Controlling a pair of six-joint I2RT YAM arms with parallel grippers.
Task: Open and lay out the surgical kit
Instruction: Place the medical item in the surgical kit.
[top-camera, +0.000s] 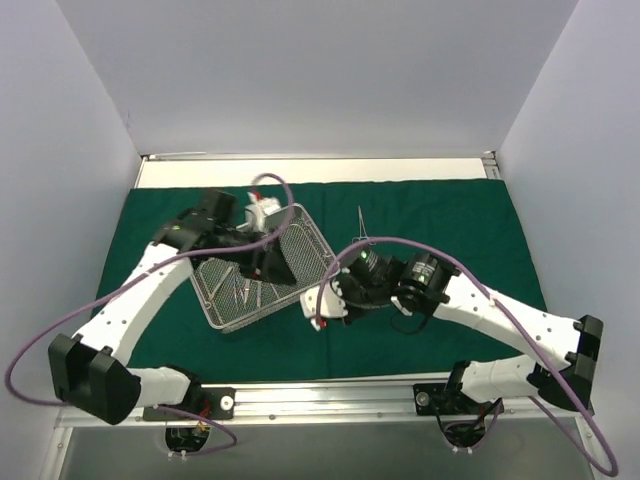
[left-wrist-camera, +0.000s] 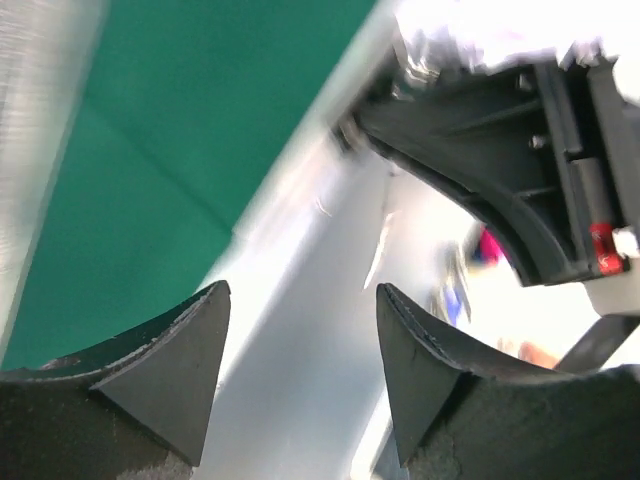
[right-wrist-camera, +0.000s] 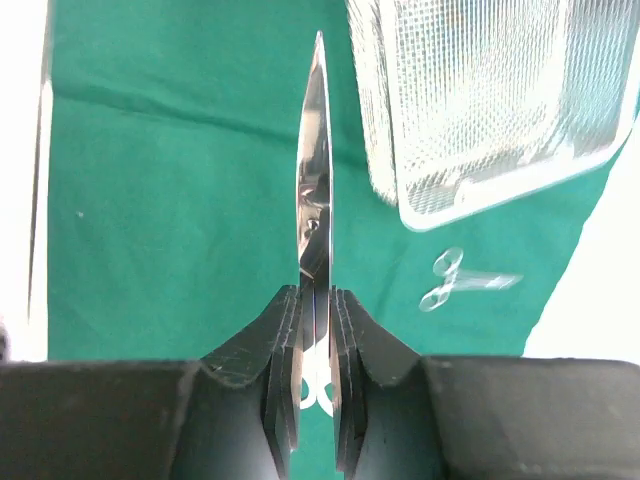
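Scissors (right-wrist-camera: 317, 150) of slim polished steel are being pinched edge-on between the right gripper's (right-wrist-camera: 315, 300) black fingers, above the smooth dark green cloth (top-camera: 450, 220) beside the rectangular wire-mesh tray (top-camera: 225, 300). Over the tray, the left gripper (left-wrist-camera: 300, 370) is hovering with its wedge-shaped fingers spread wide, holding nothing.

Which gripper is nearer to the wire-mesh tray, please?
Left. The left gripper hangs open directly over the wire-mesh tray; the right gripper holds scissors just off the tray's right side.
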